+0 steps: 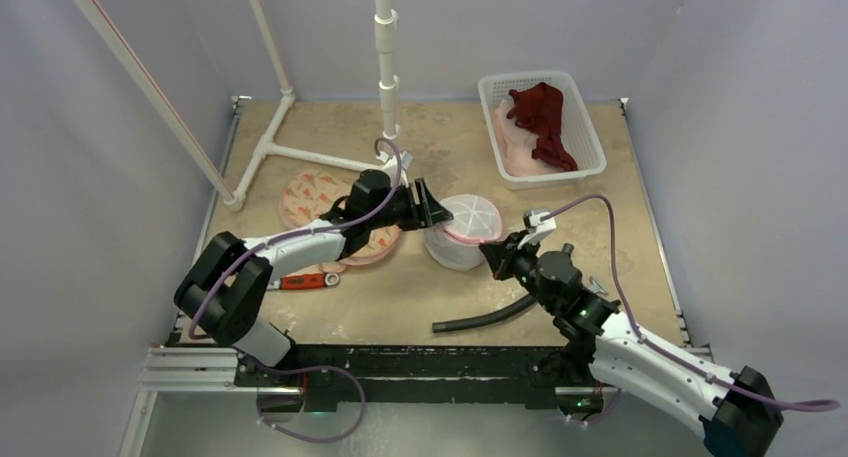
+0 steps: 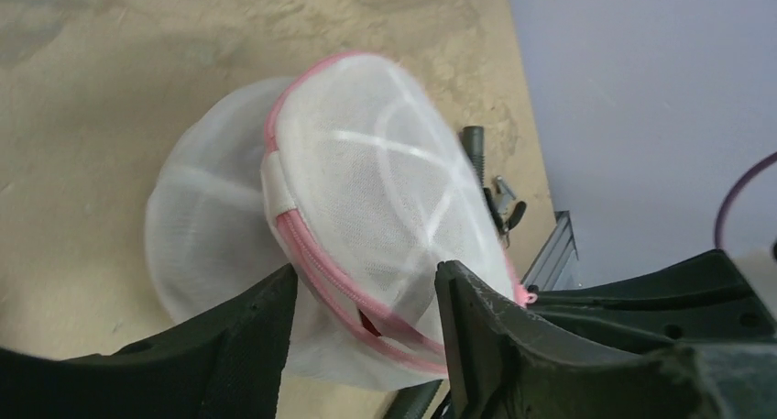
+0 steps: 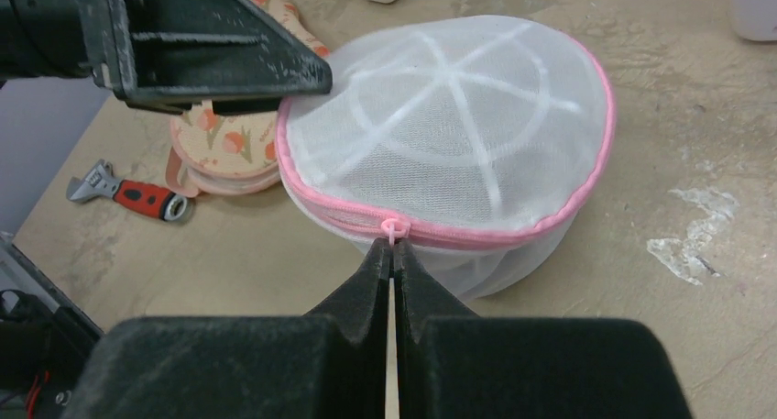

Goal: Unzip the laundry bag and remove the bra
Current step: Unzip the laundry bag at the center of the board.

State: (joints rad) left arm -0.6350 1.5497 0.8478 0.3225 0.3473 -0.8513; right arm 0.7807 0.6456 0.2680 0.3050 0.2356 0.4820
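One round white mesh laundry bag (image 1: 462, 229) sits about mid-worktop. It is drum-shaped with no real long axis, its cross-banded top facing up and its pink zipper pull (image 3: 392, 226) turned toward the near right corner. Two grippers meet it: the right gripper (image 3: 392, 254) is pinched tight on that pull, while the left gripper (image 2: 366, 286) stands part open at the bag's left rim, clamping nothing. One basket (image 1: 555, 180) stands at the far right corner, and one red-handled wrench (image 1: 305, 280) lies near the left edge.

Sheer white mesh laundry bag (image 3: 458, 107) (soft cloth, pink-edged), matt mottled tabletop (image 3: 641, 327)
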